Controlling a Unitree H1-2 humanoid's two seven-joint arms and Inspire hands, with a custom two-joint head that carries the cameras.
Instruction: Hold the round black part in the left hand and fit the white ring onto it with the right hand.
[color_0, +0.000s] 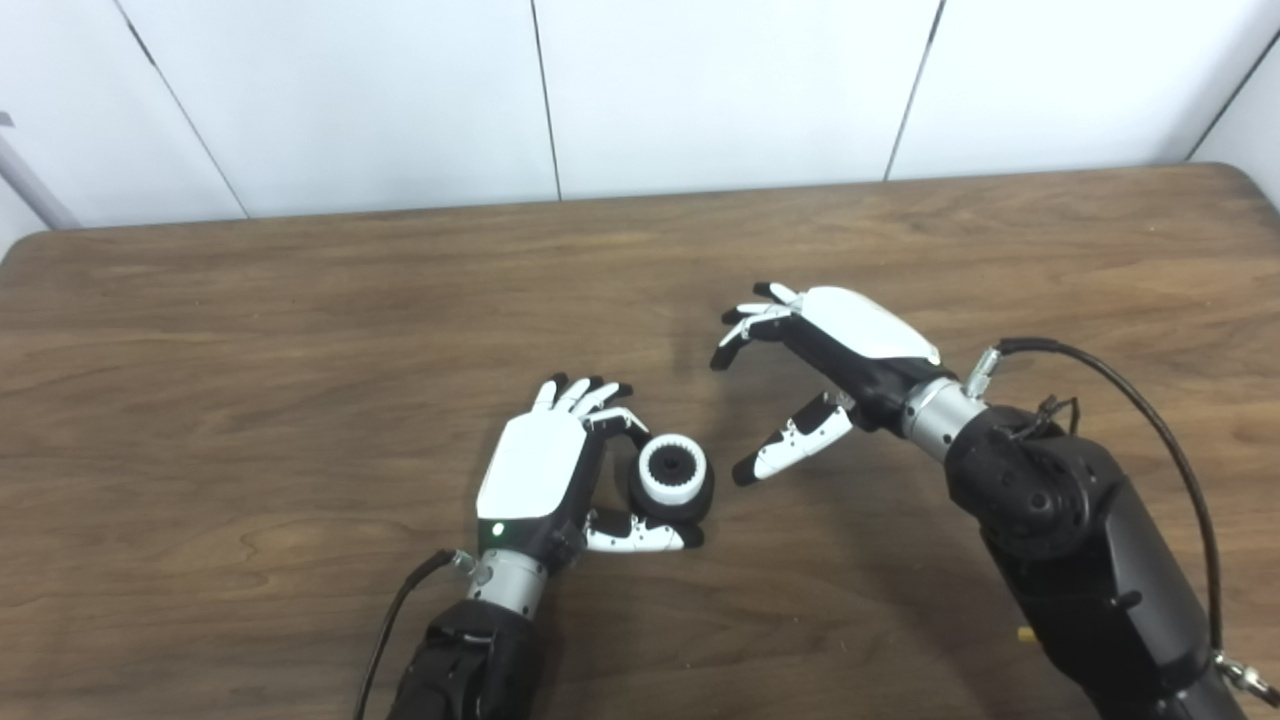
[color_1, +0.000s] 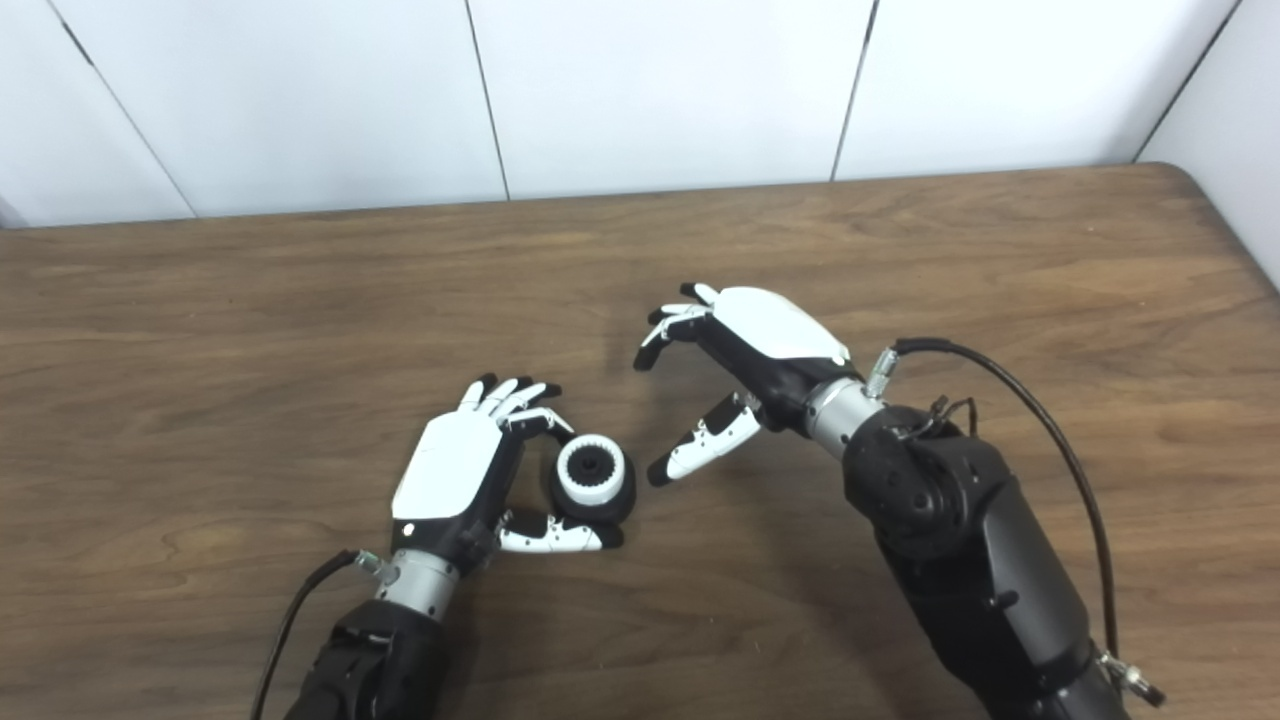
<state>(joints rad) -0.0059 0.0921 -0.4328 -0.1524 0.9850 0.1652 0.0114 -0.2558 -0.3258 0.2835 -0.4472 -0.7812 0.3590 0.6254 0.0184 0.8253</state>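
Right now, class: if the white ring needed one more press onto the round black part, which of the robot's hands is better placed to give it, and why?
The right hand, probably. It hangs open and empty beside the white ring, which already sits on the round black part. The left hand is busy gripping that part.

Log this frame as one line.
left hand: shut on round black part | white ring: seated on part | right hand: open, empty, apart | table: part resting

Round black rubbery part (color_0: 690, 497) on wooden tabletop; toothed white plastic ring (color_0: 672, 472) seated on its upward-tilted face.
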